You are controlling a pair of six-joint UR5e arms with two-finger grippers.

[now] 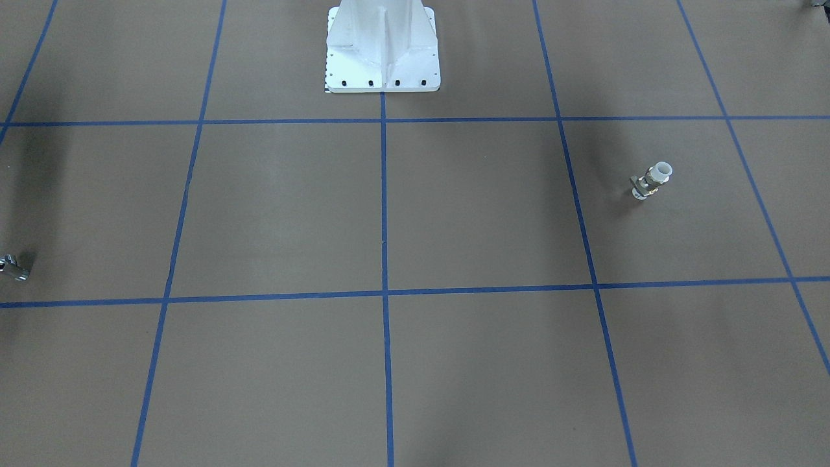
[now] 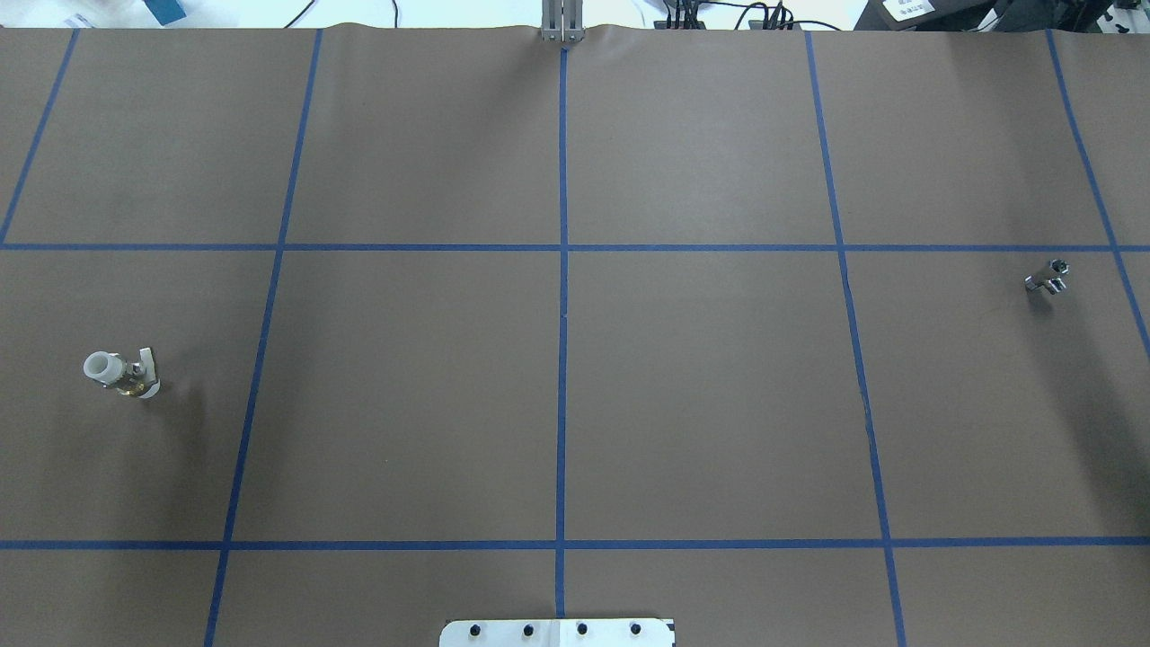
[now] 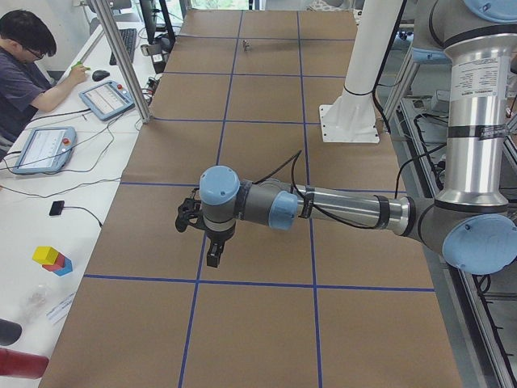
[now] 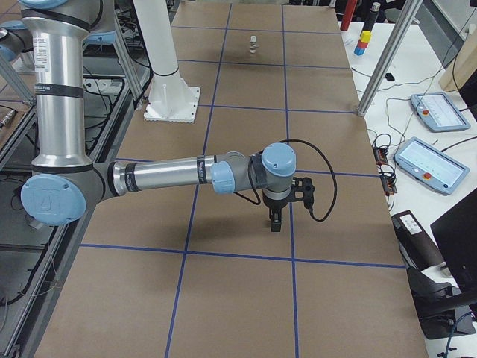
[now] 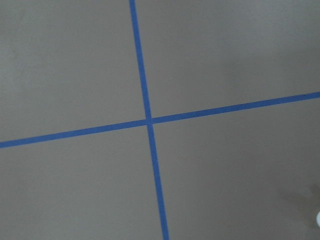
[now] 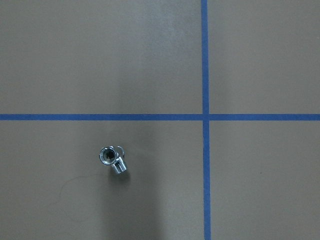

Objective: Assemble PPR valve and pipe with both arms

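The PPR valve (image 2: 121, 373), with a white collar, a brass body and a white handle, stands on the brown table at the left of the overhead view. It also shows in the front-facing view (image 1: 650, 180) and far off in the exterior right view (image 4: 254, 43). The pipe (image 2: 1048, 276), a shiny silver stub, lies at the far right. It also shows in the right wrist view (image 6: 113, 160) and at the front-facing view's left edge (image 1: 14, 267). My left gripper (image 3: 212, 259) and right gripper (image 4: 275, 224) point down above the table. I cannot tell whether they are open or shut.
The white bolted pedestal (image 1: 382, 48) stands at the robot's side of the table. Blue tape lines (image 2: 562, 270) divide the brown table into squares. An operator (image 3: 28, 73) sits at a side bench with tablets and cables.
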